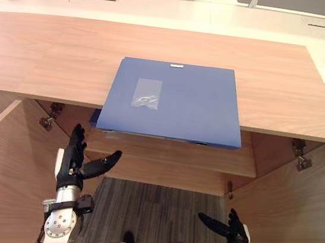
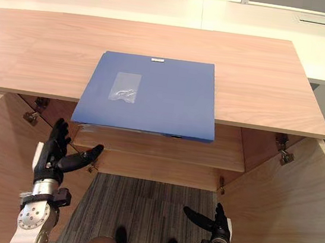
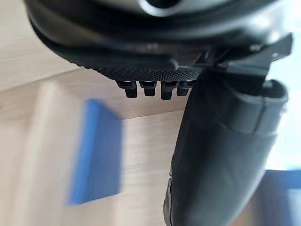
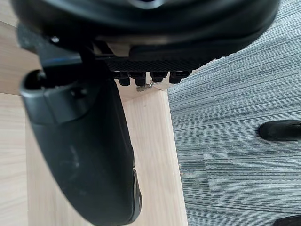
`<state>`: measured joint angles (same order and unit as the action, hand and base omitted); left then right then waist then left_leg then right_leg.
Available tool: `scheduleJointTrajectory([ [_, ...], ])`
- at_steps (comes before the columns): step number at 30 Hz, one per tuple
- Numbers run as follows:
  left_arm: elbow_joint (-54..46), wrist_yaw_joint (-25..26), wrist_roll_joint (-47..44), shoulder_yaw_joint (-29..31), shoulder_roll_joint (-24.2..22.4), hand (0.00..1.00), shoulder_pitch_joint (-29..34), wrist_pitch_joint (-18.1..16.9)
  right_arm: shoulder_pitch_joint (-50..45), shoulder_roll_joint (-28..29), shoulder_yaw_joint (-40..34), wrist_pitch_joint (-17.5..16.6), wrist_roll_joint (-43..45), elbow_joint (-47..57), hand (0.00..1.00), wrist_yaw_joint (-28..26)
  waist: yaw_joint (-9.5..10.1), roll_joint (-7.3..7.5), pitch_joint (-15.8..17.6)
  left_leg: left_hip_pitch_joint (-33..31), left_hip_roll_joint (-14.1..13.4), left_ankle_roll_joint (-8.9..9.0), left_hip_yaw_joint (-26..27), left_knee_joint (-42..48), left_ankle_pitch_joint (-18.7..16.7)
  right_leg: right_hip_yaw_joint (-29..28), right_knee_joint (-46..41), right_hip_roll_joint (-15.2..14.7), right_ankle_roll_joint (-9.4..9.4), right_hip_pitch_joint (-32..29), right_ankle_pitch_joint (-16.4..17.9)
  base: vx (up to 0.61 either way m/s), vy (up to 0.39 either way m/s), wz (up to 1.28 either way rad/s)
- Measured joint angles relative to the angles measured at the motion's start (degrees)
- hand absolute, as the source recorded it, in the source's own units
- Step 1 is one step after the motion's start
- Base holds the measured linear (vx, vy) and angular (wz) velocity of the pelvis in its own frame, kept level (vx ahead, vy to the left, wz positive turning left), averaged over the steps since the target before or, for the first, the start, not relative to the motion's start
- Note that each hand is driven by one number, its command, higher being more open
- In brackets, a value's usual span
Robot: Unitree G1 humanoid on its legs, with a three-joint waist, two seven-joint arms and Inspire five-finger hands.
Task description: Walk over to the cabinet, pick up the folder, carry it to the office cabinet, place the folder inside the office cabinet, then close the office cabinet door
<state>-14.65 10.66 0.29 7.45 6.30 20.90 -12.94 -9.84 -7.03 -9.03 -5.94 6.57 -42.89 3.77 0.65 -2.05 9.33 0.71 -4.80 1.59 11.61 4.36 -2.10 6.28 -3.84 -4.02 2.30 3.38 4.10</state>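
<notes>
Blue folder (image 1: 174, 102) lies flat on cabinet top (image 1: 51, 53), its near edge overhanging. Left hand (image 1: 73, 165) below it, fingers straight, thumb spread, empty. Right hand (image 1: 233, 229) lower, relaxed, empty. Risk: a one-handed nudge under the overhang could slide or tip the folder off
</notes>
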Motion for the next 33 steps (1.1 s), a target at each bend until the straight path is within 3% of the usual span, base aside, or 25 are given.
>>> scheduleJointTrajectory([
  [7, -10.99, 2.34, 14.76, -1.71, 10.81, 1.00, 0.33, -4.18, -1.19, -1.64, 3.41, -0.17, -2.33, -1.37, 1.00, 0.10, -0.04, -0.36, -1.48, 1.29, 0.04, 0.01, -0.18, -0.13, 0.01, 0.00, 0.31, 0.31, -0.01, 1.50, -0.01, -0.01, -0.005, 0.01],
  [11, -11.20, 2.58, 20.59, -3.26, 13.04, 1.00, 0.31, -4.38, -1.61, -1.85, 4.70, -0.64, -2.48, -1.41, 1.00, 0.12, -0.15, -0.32, -2.57, 1.58, 0.01, 0.01, -0.08, -0.14, 0.01, -0.19, 0.31, 0.37, -0.05, 1.69, -0.04, 0.00, -0.002, -0.01],
  [15, -11.16, 1.78, 23.71, -6.11, 18.60, 1.00, -1.38, -4.35, -1.86, -1.95, 5.16, -0.73, -3.44, -1.82, 1.00, -0.18, -0.14, -0.21, -3.26, 2.53, -0.03, 0.09, 0.40, -0.51, 0.06, -0.99, 0.31, 0.47, -0.09, 2.16, -0.06, -0.03, -0.004, -0.08],
  [16, -11.04, 1.04, 24.70, -7.50, 21.26, 1.00, -3.05, -4.35, -1.88, -2.13, 5.57, -0.73, -3.48, -1.83, 1.00, -0.35, -0.16, -0.17, -3.30, 3.12, 0.00, 0.16, 0.89, -1.36, 0.36, -1.53, 0.31, 0.51, -0.13, 2.14, -0.13, -0.04, 0.002, -0.13],
  [21, -7.97, -0.17, 28.83, -10.20, 24.85, 1.00, -8.69, -4.33, -2.03, -2.11, 6.44, -0.72, -3.16, -1.83, 1.00, -1.43, -1.44, -0.14, -4.45, 4.07, 0.09, 0.11, 2.68, -3.60, 1.29, -3.19, 0.78, 0.71, -0.07, 1.40, -0.71, -0.01, 0.004, -0.20],
  [22, -7.18, -0.21, 30.15, -10.71, 25.14, 0.00, -9.79, -4.15, -2.05, -2.12, 6.57, -0.72, -2.85, -1.82, 1.00, -1.44, -1.72, -0.08, -4.48, 4.46, 0.08, 0.10, 3.19, -3.89, 1.30, -3.73, 0.78, 0.78, -0.05, 1.34, -0.74, 0.03, 0.005, -0.19],
  [33, -4.79, -0.56, 41.48, -13.47, 26.71, 0.00, -16.36, -2.01, -2.03, -1.94, 6.55, -0.73, -1.08, -1.03, 1.00, -1.76, -2.14, 1.15, -5.23, 5.86, 0.14, 0.09, 5.80, -5.38, 1.28, -6.59, 0.79, 1.05, -0.09, 0.59, -0.90, 0.02, -0.001, -0.14],
])
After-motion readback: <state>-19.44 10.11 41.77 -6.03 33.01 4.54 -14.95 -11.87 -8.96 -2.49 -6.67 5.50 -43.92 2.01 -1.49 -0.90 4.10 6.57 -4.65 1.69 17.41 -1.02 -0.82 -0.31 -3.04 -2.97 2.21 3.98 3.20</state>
